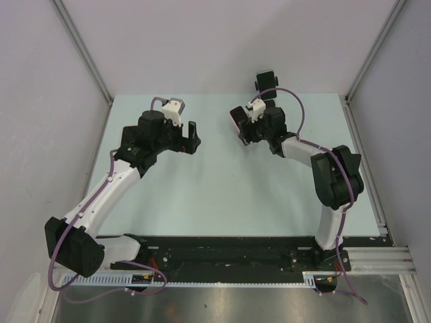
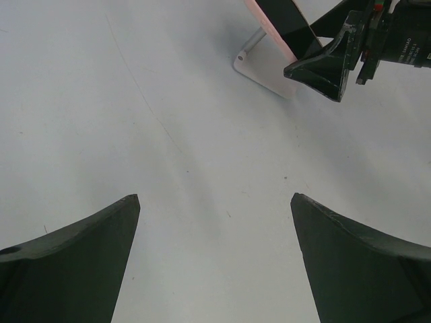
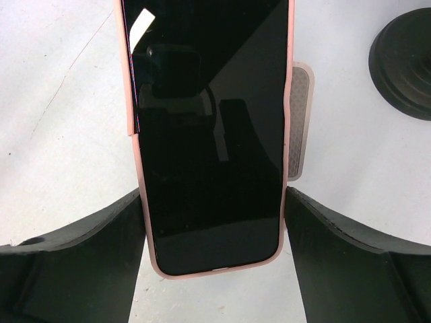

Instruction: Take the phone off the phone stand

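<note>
One pale table carries everything. The right arm reaches toward the far edge, right of the middle, and the left arm stops well apart on the left side. The phone, in a pink case, leans there on the phone stand, whose grey pad shows just behind the phone's right edge. The phone's long axis runs straight out between the fingers of the right gripper, which is the nearer one. Its jaws are open around both long edges near the lower end. Lifting the phone free of the stand should therefore fall to this arm. The left gripper hangs spread wide over bare table, holding nothing. A black round object sits near the stand.
</note>
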### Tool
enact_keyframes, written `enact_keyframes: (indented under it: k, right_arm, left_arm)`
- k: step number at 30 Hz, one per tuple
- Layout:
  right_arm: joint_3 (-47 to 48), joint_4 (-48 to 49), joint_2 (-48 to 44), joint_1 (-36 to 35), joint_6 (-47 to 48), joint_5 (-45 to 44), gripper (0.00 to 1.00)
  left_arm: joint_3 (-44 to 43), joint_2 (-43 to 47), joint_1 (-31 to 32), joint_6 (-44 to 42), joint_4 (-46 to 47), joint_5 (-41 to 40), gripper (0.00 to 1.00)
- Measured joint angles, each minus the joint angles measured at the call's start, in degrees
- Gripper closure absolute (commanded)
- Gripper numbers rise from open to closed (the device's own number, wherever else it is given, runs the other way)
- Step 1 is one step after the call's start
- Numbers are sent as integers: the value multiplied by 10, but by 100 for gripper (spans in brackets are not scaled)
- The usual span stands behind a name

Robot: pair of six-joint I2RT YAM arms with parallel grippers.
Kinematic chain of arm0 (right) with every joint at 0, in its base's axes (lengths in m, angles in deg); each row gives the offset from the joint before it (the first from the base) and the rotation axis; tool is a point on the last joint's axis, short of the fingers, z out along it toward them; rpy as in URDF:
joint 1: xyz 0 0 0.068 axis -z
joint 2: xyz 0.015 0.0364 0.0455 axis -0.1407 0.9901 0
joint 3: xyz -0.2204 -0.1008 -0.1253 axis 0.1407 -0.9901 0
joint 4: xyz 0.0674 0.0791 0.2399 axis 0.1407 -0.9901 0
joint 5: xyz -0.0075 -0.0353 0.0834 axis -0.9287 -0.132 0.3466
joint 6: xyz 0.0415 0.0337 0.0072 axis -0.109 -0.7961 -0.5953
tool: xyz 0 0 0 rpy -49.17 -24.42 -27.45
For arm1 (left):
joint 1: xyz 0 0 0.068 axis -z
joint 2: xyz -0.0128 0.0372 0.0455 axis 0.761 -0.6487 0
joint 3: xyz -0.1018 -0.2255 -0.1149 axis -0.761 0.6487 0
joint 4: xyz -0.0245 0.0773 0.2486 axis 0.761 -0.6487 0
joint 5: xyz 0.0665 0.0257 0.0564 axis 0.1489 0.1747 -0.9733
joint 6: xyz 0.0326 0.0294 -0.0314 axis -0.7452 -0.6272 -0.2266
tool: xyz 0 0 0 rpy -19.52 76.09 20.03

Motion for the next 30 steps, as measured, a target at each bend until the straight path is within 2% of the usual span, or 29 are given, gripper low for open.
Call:
enact_keyframes:
  k: [5,12,17,20,23,24,30]
  right_arm:
    - [0,1,1,0,-1,4,18]
    - [0,3,10,0,-6,5,12]
    - [0,11,20,0,-6,5,13]
    - [0,12,20,0,-6,5,19]
    - [0,12,20,0,-6,3,30]
    - [0,12,20,0,-6,3,36]
    - [0,8,16,0,-6,-3,59]
  left_arm:
    - [0,0,0,0,0,1,0]
    - [0,0,0,0,0,1,0]
    - [0,0,0,0,0,1,0]
    - [0,0,0,0,0,1,0]
    - [0,0,0,0,0,1,0]
    - [0,0,0,0,0,2,0]
    - [0,0,0,0,0,3,0]
